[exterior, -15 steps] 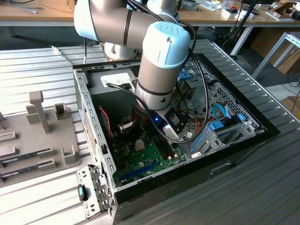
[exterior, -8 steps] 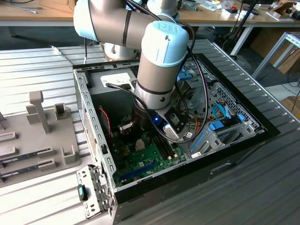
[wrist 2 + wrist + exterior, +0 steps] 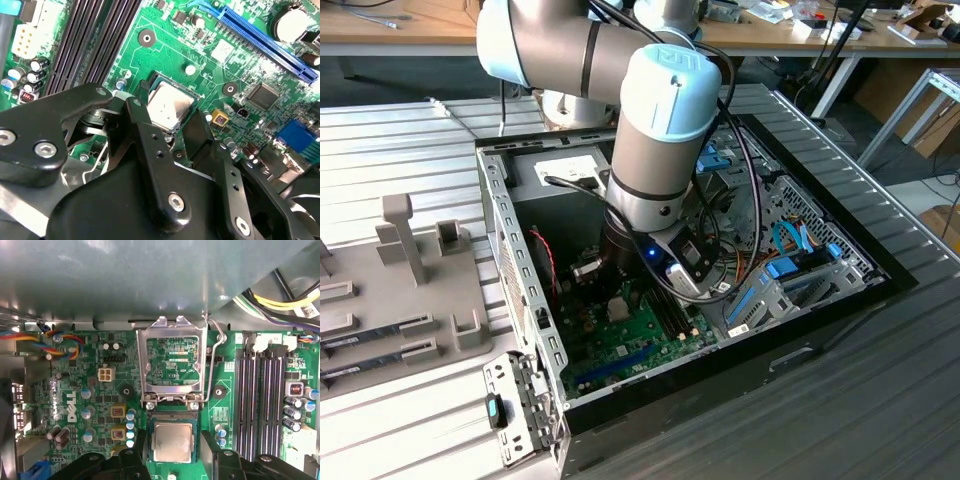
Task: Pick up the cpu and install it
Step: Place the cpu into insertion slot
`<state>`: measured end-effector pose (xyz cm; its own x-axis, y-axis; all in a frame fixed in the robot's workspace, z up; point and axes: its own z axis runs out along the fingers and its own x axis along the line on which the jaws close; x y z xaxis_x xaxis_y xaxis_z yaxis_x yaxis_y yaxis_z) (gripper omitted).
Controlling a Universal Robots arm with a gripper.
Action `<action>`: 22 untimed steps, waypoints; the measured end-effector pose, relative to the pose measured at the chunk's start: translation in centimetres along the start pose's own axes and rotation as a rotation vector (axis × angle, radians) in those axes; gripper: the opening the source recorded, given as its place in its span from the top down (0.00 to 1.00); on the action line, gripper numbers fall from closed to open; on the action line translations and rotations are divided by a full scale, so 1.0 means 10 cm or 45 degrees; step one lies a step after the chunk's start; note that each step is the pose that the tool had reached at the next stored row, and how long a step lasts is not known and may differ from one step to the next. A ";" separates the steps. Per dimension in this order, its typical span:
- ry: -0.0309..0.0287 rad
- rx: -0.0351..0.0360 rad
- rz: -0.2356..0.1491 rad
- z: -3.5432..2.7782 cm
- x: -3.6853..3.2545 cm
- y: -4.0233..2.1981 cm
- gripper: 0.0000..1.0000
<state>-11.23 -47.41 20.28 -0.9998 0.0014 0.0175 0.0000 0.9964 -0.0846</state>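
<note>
Seating complete: the cpu lies flat in its socket, load frame raised; the hand straddles it, fingers part open.

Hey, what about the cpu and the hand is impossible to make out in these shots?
- cpu: whether it is fully seated; both wrist views look from above, and its near edge sits behind the hand.
- Fingertip contact with the cpu: the black fingers cover it.
- Exterior view: the socket is too small and dim for detail.

Premises: a robotics lab or workshop. An opened computer case lies on a ribbed metal table. Cluttered workbenches stand behind.
</note>
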 end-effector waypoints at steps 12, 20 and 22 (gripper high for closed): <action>0.0000 0.0002 0.000 0.008 0.022 0.003 0.55; 0.0003 0.0005 0.000 0.052 0.022 -0.027 0.55; 0.0003 -0.0021 0.000 0.064 0.021 -0.027 0.55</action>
<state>-11.45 -47.74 19.67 -0.9998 0.0014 0.0177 0.0000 0.9966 -0.0829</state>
